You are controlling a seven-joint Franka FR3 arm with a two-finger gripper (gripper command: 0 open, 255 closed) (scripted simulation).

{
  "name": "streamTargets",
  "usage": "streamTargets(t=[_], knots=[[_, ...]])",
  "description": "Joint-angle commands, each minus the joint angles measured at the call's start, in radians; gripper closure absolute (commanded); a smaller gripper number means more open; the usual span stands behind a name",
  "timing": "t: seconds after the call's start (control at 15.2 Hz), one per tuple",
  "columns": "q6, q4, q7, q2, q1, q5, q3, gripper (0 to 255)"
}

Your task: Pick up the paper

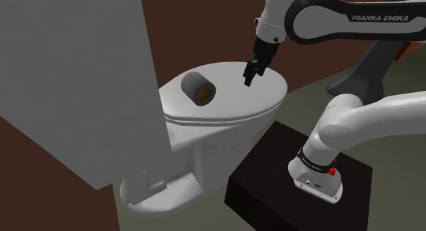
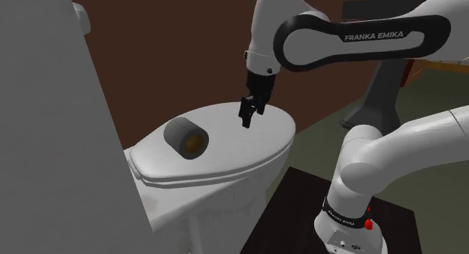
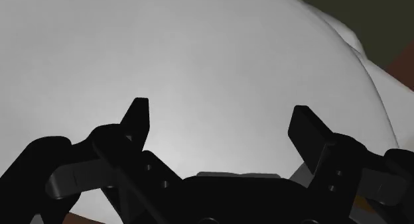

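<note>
- The dark box stand (image 1: pixel 263 178) sits right next to the white toilet bowl (image 1: pixel 205 151). The white arm (image 1: pixel 355 120) loops up off it and reaches over the toilet.
- The gripper (image 1: pixel 248 78) hangs just above the front part of the closed lid (image 1: pixel 239 106), pointing down. In the wrist view its fingers (image 3: pixel 138 116) are spread wide, with only plain lid showing between them.
- The paper is a dark grey roll (image 1: pixel 198 87) with a brownish core. It's lying on its side further back on the lid, apart from the gripper, toward the shoulder view's left.
- A big grey block (image 1: pixel 75 79) rises close beside the roll and crowds that side.
- A brown wall (image 1: pixel 198 24) stands behind everything.
</note>
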Motion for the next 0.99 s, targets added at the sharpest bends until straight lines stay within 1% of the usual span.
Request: streamTargets(t=[0.0,0.2,0.33,0.46,0.59,0.92], knots=[[0.124,-0.038,0.079,-0.012,0.003,0.015,0.073,0],[0.292,-0.071,0.194,-0.008,-0.012,0.018,0.188,0],[0.402,-0.081,0.278,0.004,-0.038,0.009,0.273,0],[0.508,-0.081,0.368,0.021,-0.080,-0.010,0.365,0],[0.606,-0.071,0.462,0.036,-0.142,-0.036,0.467,0],[0.658,-0.113,0.484,0.044,-0.148,-0.031,0.497,0]])
